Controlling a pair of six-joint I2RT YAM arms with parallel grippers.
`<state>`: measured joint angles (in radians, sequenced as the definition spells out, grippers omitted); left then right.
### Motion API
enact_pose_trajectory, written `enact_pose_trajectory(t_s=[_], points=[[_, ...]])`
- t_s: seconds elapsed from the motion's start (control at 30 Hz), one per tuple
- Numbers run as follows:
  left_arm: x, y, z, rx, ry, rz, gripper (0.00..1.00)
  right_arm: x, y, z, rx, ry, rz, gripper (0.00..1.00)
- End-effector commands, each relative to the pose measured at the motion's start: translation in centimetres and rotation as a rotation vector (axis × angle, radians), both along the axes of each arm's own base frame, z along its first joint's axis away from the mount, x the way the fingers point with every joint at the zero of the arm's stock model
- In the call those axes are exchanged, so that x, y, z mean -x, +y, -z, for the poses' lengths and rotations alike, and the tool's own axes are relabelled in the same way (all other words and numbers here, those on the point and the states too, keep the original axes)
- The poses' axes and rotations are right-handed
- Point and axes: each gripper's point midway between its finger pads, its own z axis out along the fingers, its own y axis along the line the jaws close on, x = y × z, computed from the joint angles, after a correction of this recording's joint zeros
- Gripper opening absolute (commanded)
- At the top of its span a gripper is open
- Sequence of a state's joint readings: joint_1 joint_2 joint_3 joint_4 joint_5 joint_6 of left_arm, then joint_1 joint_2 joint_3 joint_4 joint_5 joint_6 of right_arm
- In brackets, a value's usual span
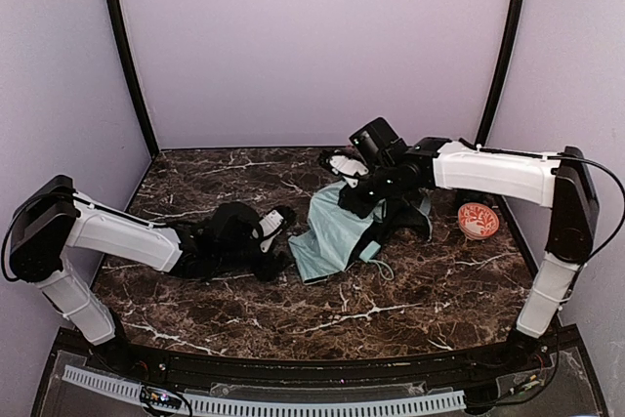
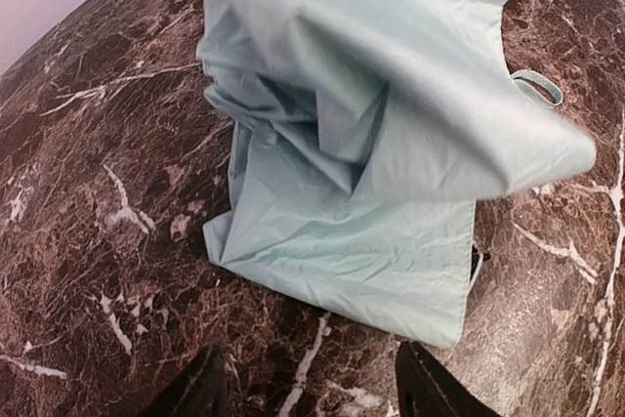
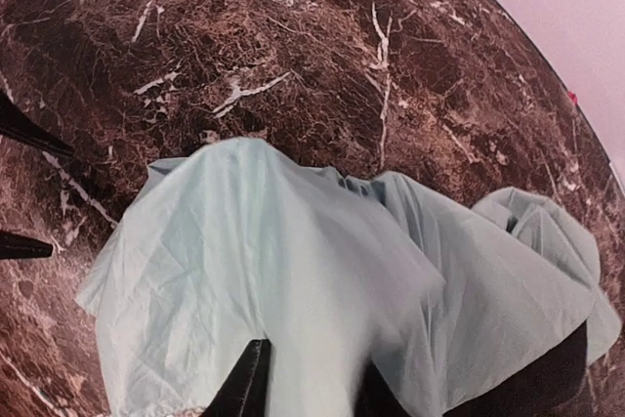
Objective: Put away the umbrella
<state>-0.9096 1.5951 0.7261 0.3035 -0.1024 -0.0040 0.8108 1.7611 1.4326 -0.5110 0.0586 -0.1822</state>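
Note:
The umbrella (image 1: 332, 231) lies half-folded mid-table, with pale mint fabric and black parts at its right. In the left wrist view the umbrella (image 2: 371, 192) spreads flat in front, its upper part lifted. A thin mint cord loop (image 2: 539, 87) shows at the right. My right gripper (image 1: 354, 204) reaches down onto the top of the canopy. In its own view my right gripper (image 3: 311, 388) pinches a raised ridge of umbrella (image 3: 293, 271) fabric between its fingers. My left gripper (image 1: 281, 239) stands open just left of the fabric's edge. In its own view my left gripper (image 2: 311, 396) holds nothing.
An orange-and-white patterned bowl (image 1: 478, 220) sits at the right, under the right arm. The table is dark brown marble (image 1: 391, 310) with purple walls close around it. Two dark tips of the left gripper's fingers (image 3: 24, 134) show at the left edge of the right wrist view.

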Motion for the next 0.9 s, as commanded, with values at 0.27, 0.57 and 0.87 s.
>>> enact_pose_trajectory(t_s=[0.27,0.57,0.87], points=[[-0.9,2.9,1.0,-0.099,-0.017,-0.101,0.61,-1.2,1.3,8.5,-0.011,0.216,0.314,0.85],[-0.7,4.0,1.9,-0.128,0.003,-0.122,0.61,-0.6,1.6,14.0,0.057,0.303,0.331,0.87],[-0.9,3.6,1.3,-0.107,0.007,-0.131,0.6,-0.5,-0.7,17.2,0.198,0.282,0.347,0.52]])
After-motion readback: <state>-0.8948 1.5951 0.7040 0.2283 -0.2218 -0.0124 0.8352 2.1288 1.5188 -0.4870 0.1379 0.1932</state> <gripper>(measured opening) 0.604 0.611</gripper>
